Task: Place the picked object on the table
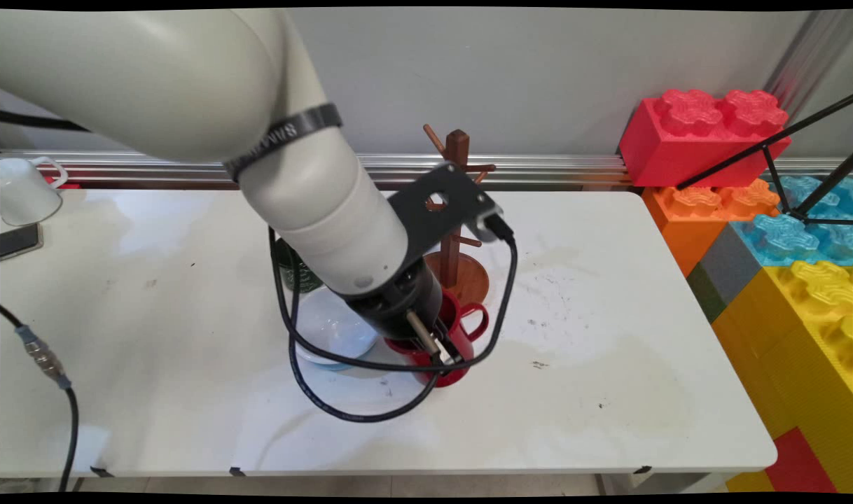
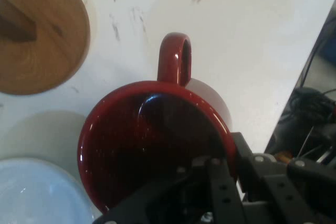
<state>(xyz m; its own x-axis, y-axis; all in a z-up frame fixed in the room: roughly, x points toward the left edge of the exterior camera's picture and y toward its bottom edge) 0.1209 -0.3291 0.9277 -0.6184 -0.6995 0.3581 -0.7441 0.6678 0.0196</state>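
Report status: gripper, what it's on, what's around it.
Gripper at red mug's rim, fingers unclear. Mug held above table. Wooden mug rack and pale bowl close beside.

A long white desk (image 1: 608, 392) with a scuffed, faintly stained top fills most of the scene. Behind its far edge runs a ribbed silver metal rail (image 1: 559, 168) along the foot of a plain pale grey wall (image 1: 538, 70). To the right of the desk rises a stack of giant plastic building blocks (image 1: 784, 266) in red, orange, blue and yellow. Thin black tripod legs (image 1: 784, 150) cross in front of the far blocks.
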